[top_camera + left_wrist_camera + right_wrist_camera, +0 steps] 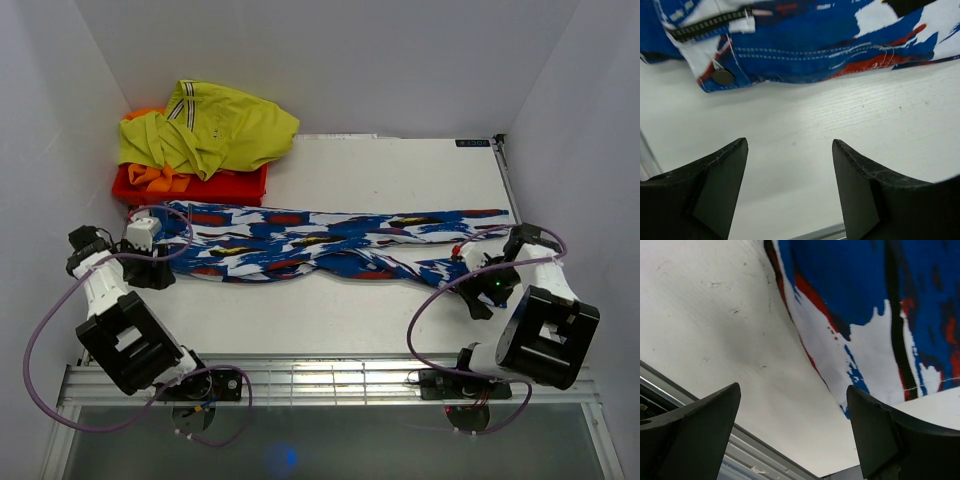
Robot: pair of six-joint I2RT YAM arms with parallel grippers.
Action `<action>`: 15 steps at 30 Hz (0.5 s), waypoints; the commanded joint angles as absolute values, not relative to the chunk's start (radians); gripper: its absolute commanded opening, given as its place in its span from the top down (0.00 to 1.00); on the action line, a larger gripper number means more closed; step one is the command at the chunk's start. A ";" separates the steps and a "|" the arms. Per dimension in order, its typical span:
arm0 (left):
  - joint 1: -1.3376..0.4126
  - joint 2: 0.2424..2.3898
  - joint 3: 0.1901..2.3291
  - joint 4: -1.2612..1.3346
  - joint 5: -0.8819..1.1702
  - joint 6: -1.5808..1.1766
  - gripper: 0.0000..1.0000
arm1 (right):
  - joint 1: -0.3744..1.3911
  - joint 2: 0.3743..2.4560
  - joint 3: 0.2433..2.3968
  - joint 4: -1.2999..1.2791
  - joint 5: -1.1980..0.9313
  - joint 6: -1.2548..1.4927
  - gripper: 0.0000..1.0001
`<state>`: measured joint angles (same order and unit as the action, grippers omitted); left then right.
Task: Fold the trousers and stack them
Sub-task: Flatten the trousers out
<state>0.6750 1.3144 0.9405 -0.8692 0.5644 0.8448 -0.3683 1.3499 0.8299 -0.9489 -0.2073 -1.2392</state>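
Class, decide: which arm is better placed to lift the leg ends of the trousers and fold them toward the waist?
Right. The right pincer, open, sits beside the leg ends of the trousers; the left pincer is at the waist end, by the button.

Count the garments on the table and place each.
3: trousers stretched across the middle; yellow-green garment back left, atop the orange garment. Others may be hidden beneath.

A yellow-green garment [210, 130] lies atop an orange garment [190, 183]
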 commanded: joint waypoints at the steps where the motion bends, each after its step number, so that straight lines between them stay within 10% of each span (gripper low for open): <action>1: 0.736 1.324 0.902 -0.799 0.691 0.819 0.21 | -0.347 1.273 0.737 -0.821 -0.190 -1.336 0.08; 10: 0.945 1.459 0.972 -0.781 0.994 0.773 0.20 | -0.305 1.200 0.506 -0.588 -0.120 -1.404 0.09; 15: 0.973 1.577 0.977 -0.749 1.095 0.845 0.10 | -0.282 1.239 0.479 -0.525 -0.094 -1.367 0.31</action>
